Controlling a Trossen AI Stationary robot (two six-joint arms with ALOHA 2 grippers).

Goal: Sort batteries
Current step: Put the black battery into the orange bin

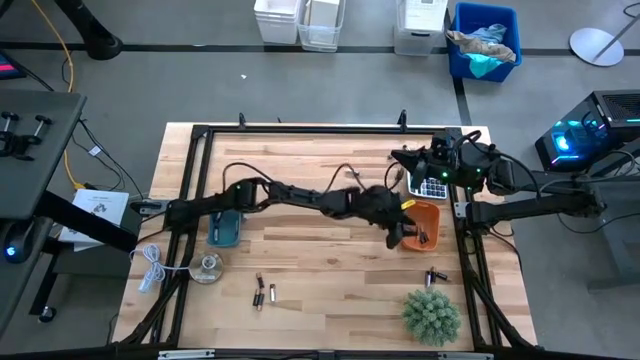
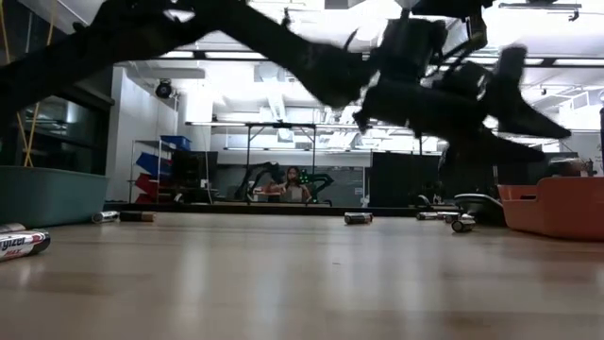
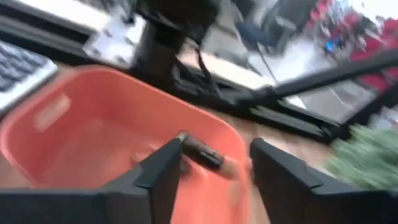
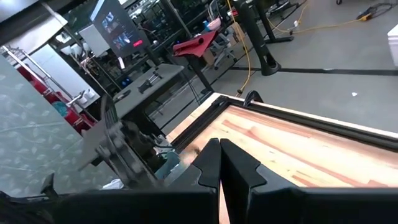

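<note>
The left gripper (image 1: pixel 405 232) hangs over the orange tray (image 1: pixel 428 213) at about four o'clock of the worktop's (image 1: pixel 320 180) middle, its fingers parted, and in the left wrist view a dark battery (image 3: pixel 202 151) sits between them over the tray's floor, seemingly just let go; whether it touches the near finger I cannot tell. Its long axis runs roughly across the gap between the fingers. More batteries lie loose on the worktop: a few (image 1: pixel 262 293) toward seven o'clock and a pair (image 1: pixel 435 277) toward five o'clock, just past the tray and beside the green plant (image 1: pixel 432 314). The left gripper is nearer to both groups. The right gripper (image 4: pixel 219 163) waits near two o'clock, by the calculator (image 1: pixel 432 187), closed and empty.
</note>
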